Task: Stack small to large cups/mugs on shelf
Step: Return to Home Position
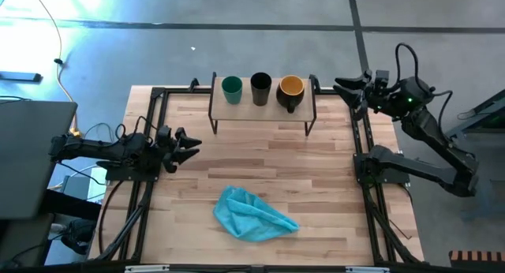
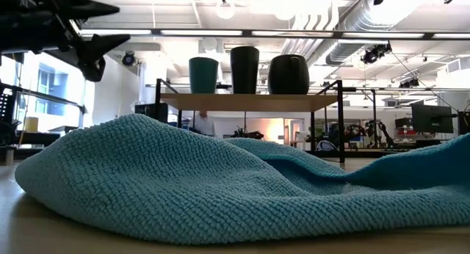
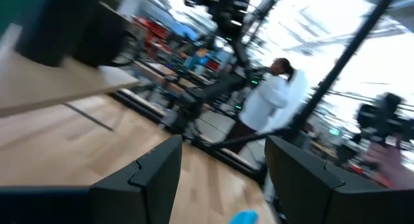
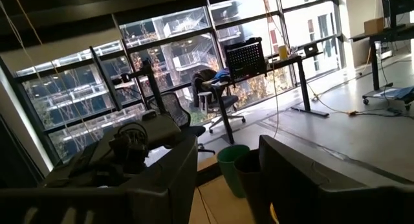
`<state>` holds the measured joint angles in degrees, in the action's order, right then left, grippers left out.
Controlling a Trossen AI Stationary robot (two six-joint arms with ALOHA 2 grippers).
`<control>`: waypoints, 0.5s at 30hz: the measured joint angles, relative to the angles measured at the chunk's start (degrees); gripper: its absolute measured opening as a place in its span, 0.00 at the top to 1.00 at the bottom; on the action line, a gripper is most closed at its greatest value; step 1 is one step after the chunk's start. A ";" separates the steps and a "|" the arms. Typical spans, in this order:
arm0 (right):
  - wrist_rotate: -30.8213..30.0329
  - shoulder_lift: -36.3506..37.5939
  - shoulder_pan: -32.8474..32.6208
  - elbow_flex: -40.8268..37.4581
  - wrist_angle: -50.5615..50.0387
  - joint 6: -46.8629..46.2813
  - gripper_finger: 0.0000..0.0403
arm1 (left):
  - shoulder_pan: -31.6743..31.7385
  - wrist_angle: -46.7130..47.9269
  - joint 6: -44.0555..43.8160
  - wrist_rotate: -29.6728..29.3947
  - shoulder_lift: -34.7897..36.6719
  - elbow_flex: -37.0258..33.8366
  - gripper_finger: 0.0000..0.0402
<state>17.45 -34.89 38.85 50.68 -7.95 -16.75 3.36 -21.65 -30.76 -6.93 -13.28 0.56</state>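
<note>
Three vessels stand in a row on their bases on the shelf (image 1: pixel 260 109) at the table's far edge: a small green cup (image 1: pixel 231 88), a taller black cup (image 1: pixel 260 88) and a dark mug (image 1: pixel 290 92) with an orange inside. The low view shows the green cup (image 2: pixel 203 74), black cup (image 2: pixel 244 69) and mug (image 2: pixel 288 74) side by side. My left gripper (image 1: pixel 189 143) hovers open at the table's left side, pointing right. My right gripper (image 1: pixel 345 91) stands open, just right of the shelf, pointing at the cups. In its wrist view the green cup (image 4: pixel 231 164) shows between the fingers.
A crumpled blue cloth (image 1: pixel 254 215) lies on the tabletop near the front edge and fills the low view (image 2: pixel 220 180). Black frame rails (image 1: pixel 150 147) run along both table sides. A person in white (image 3: pixel 272 98) stands in the room beyond the table.
</note>
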 joint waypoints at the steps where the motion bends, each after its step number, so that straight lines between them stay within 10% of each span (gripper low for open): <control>1: 0.00 -0.08 0.00 0.00 0.03 -0.32 0.61 | 0.00 0.32 0.31 -1.25 0.00 0.00 0.47; 15: -0.35 -1.42 -2.91 0.00 4.07 2.82 0.61 | 0.00 2.16 2.83 -7.90 0.00 0.00 0.47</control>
<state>17.10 -36.31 35.94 50.68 -3.88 -13.93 3.36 -19.49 -27.93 -14.83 -13.28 0.56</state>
